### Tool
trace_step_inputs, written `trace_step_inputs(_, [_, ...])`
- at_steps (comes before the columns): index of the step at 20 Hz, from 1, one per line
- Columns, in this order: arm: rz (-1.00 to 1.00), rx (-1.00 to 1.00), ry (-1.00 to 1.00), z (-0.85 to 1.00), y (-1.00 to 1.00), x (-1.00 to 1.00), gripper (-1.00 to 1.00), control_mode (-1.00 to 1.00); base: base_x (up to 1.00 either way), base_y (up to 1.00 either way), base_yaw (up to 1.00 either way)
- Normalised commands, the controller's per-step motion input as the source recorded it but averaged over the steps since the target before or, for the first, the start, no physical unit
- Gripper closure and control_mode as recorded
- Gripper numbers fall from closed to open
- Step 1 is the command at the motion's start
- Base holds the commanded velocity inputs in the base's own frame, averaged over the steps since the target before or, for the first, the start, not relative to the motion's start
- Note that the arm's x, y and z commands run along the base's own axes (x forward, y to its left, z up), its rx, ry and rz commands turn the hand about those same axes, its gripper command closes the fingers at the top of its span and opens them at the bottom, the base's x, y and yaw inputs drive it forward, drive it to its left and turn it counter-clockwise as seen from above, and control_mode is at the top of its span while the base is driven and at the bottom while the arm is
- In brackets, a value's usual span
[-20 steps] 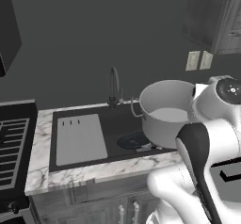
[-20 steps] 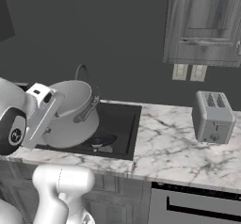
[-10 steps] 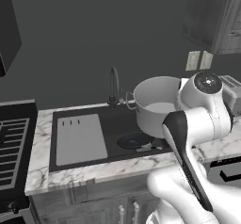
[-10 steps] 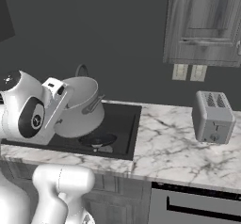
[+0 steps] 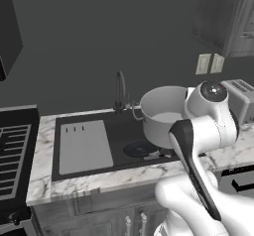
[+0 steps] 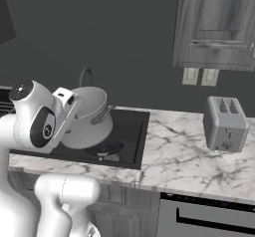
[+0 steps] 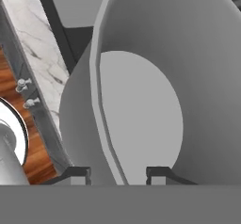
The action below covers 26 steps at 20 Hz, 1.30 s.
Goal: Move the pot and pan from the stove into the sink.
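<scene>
Hand view, nearest first: gripper straddling the rim of the pot, one fingertip outside the wall and one inside, closed down on it. Left base view: pot carried low over the right part of the sink, shifted left and toward the faucet compared with a second ago, when it hung nearer the right edge. Beneath it, the pan already down in the basin. Farther left, the stove bare of cookware. Likely close to done: lowering and releasing left.
</scene>
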Motion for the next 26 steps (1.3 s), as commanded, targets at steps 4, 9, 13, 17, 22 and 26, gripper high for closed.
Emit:
trace_step_inputs(4, [0.02,0.00,0.00,-0.39,-0.09,0.10,1.00,-1.00,0.00,0.00,0.00])
trace_step_inputs(9, [0.00,0.00,0.00,-0.36,-0.11,0.17,1.00,-1.00,0.00,0.00,0.00])
trace_step_inputs(13, [0.00,0.00,-0.01,-0.34,-0.06,0.26,1.00,-1.00,0.00,0.00,0.00])
trace_step_inputs(17, [0.00,0.00,-0.01,-0.35,-0.05,0.30,1.00,-1.00,0.00,0.00,0.00])
trace_step_inputs(22, [0.00,0.00,-0.02,-0.33,-0.02,0.37,1.00,-1.00,0.00,0.00,0.00])
trace_step_inputs(26, [0.00,0.00,-0.04,-0.31,0.00,0.48,1.00,-1.00,0.00,0.00,0.00])
